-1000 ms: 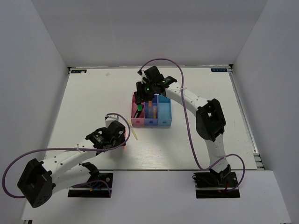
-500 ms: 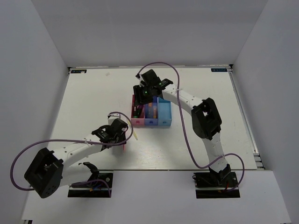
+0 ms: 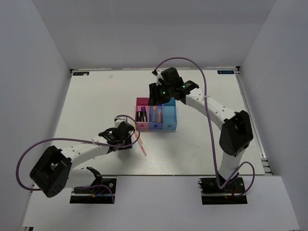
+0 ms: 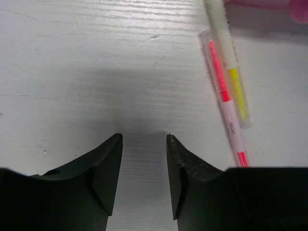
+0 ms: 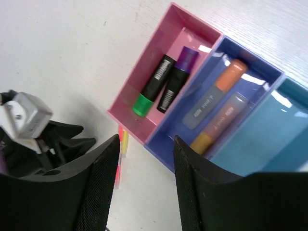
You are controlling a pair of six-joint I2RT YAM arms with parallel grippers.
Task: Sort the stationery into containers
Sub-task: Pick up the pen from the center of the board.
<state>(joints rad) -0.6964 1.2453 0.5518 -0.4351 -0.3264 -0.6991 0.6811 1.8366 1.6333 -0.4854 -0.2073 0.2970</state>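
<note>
Left gripper [image 4: 143, 138]: jaws parted, nothing between them; bare table [image 4: 72, 57] beneath.
Nearest stationery: thin red-pink pen [image 4: 225, 94] and thin pale-yellow pen [image 4: 217, 24], side by side at 1 o'clock of the jaws, outside the gap.
Right gripper [image 5: 146, 142]: jaws spread, empty, hovering above the bins.
Pink bin [image 5: 142, 60]: green-capped marker [image 5: 153, 85] and dark purple marker [image 5: 177, 74] inside.
Blue bin [image 5: 252, 57]: two grey-and-orange markers [image 5: 214, 96] inside.
Teal bin [image 5: 269, 125]: at 3 o'clock of blue.
Risk: pens touching, so likely both pinched at once, or one rolled aside; offset toward 1 o'clock uncorrected would mean closing on bare table.
Change: right arm, low over the bins a second ago, now lifted and shifted toward 3 o'clock; left arm swung closer to the pens.
</note>
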